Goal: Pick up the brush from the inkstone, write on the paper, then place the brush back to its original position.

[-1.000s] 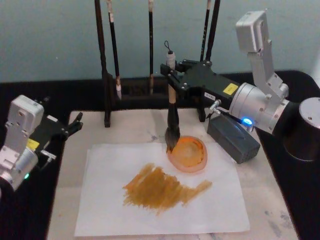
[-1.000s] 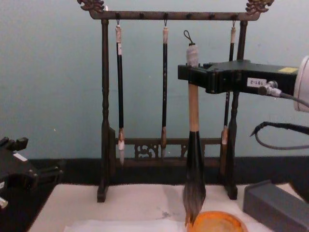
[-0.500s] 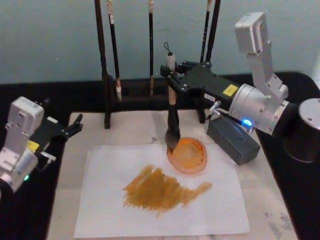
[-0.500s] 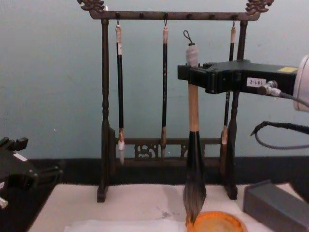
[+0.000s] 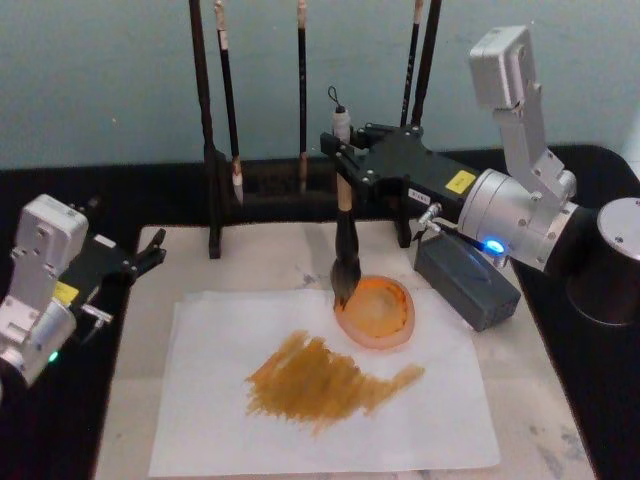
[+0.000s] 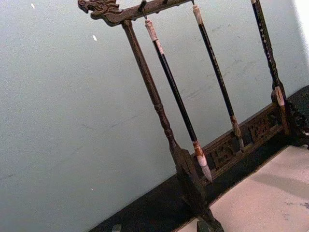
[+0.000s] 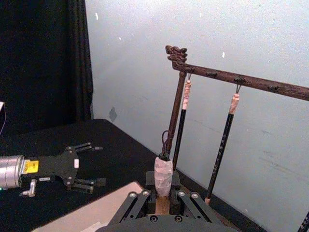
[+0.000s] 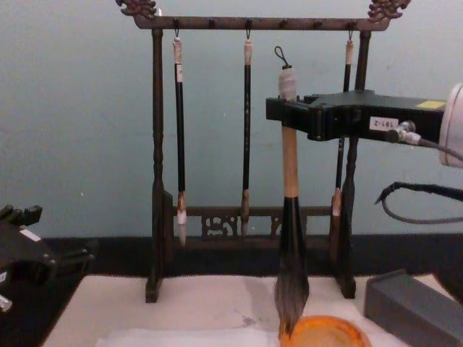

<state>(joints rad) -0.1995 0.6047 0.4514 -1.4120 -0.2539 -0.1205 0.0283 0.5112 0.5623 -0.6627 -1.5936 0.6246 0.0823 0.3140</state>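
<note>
The brush (image 5: 343,225) hangs upright, its tan handle clamped near the top by my right gripper (image 5: 342,170), which is shut on it. The bristle tip is at the left rim of the inkstone (image 5: 380,312), an orange dish on the paper's far edge. In the chest view the brush (image 8: 289,181) drops from the right gripper (image 8: 289,116) to the inkstone (image 8: 325,332). The paper (image 5: 210,420) lies flat with a broad orange-brown smear in its middle. At the table's left edge my left gripper (image 5: 145,255) is parked and open, clear of the paper.
A wooden rack (image 5: 212,150) with thin black brushes stands behind the mat. A grey block (image 5: 467,278) lies just right of the inkstone. A black cylinder (image 5: 610,260) stands at the far right. The cream felt mat (image 5: 540,410) lies under the paper.
The left arm has not moved. The brush and the right gripper stay where they were.
</note>
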